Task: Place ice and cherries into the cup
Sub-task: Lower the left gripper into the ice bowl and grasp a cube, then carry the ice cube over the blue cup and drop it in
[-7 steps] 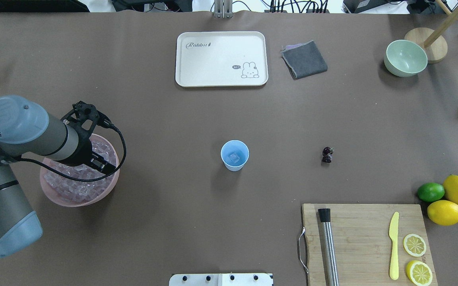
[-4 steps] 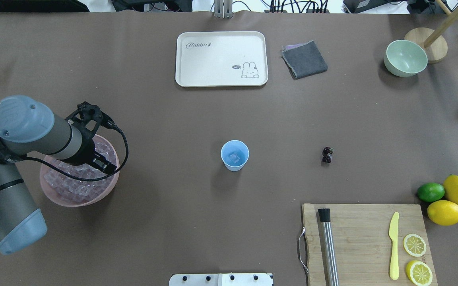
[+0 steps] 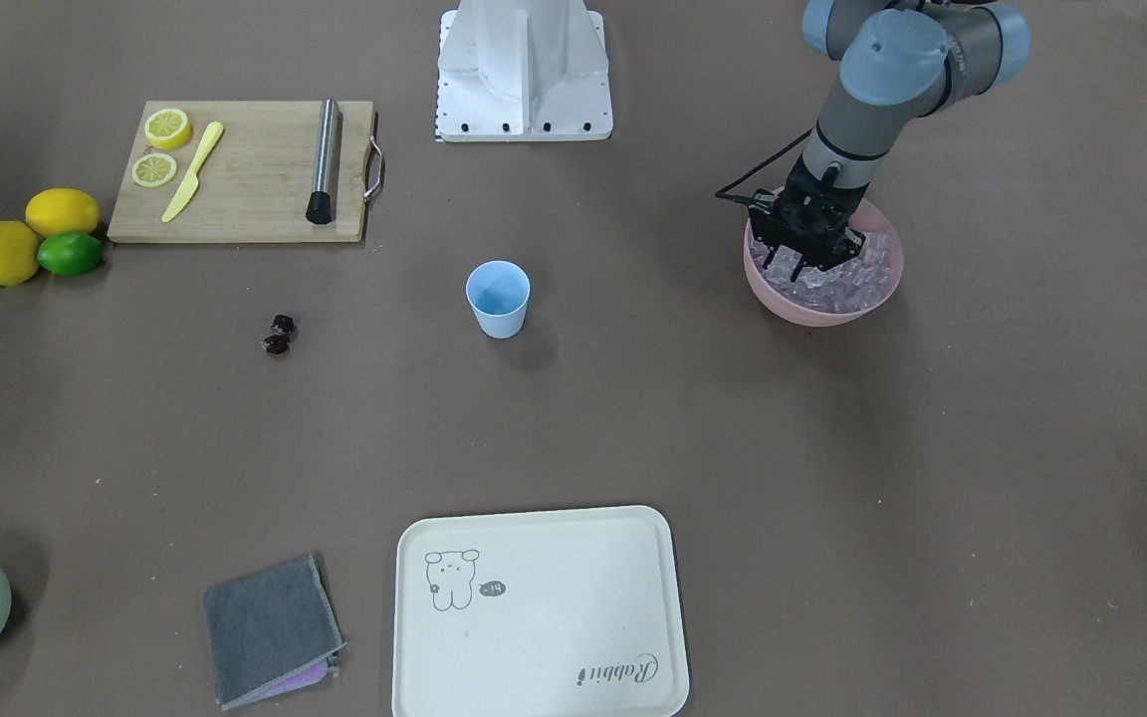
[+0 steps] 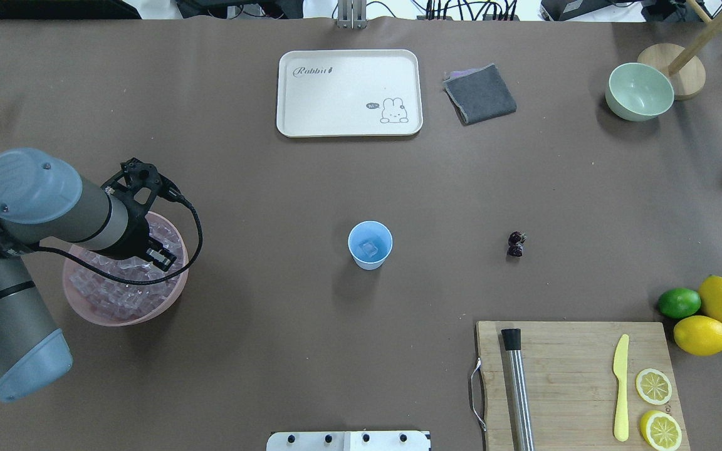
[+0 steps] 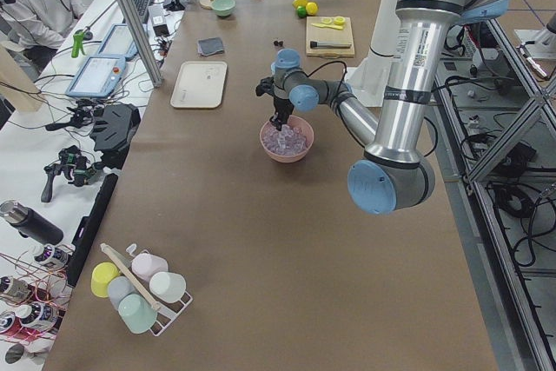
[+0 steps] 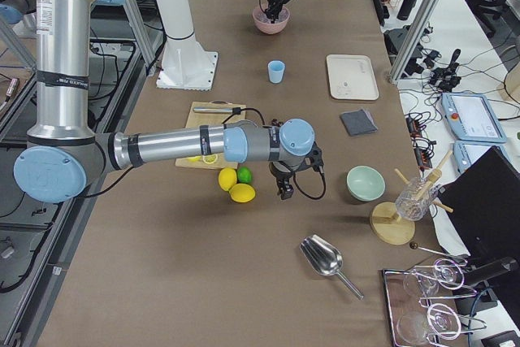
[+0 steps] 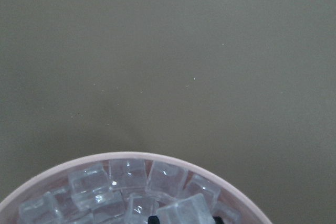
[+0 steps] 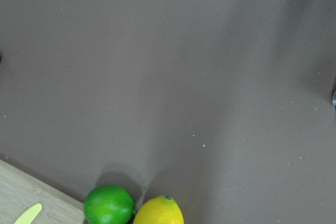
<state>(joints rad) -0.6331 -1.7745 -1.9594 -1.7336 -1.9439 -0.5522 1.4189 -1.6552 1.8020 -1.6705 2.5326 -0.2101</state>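
My left gripper (image 4: 162, 257) hangs inside the pink bowl (image 4: 116, 318), over the heap of ice (image 4: 107, 291). In the left wrist view one ice cube (image 7: 184, 211) sits large and close between two dark fingertips, with the rest of the ice (image 7: 126, 174) below, and the gripper is still closing on it. The light-blue cup (image 4: 370, 244) stands upright mid-table with one ice cube (image 4: 369, 250) inside. To its right the cherries (image 4: 516, 243) lie on the table. My right gripper (image 6: 284, 191) shows in the exterior right view, beside the lemons (image 6: 241, 193); I cannot tell its state.
A white tray (image 4: 348, 93), a grey cloth (image 4: 480, 94) and a pale green bowl (image 4: 639, 91) line the far side. A cutting board (image 4: 574, 376) holds a metal muddler (image 4: 517, 388), a yellow knife (image 4: 621, 388) and lemon slices. A lime (image 4: 679, 302) lies beside it.
The left arm shifted slightly and its gripper drew back a little toward the bowl's middle. The cup, the cherries and everything else stayed in place.
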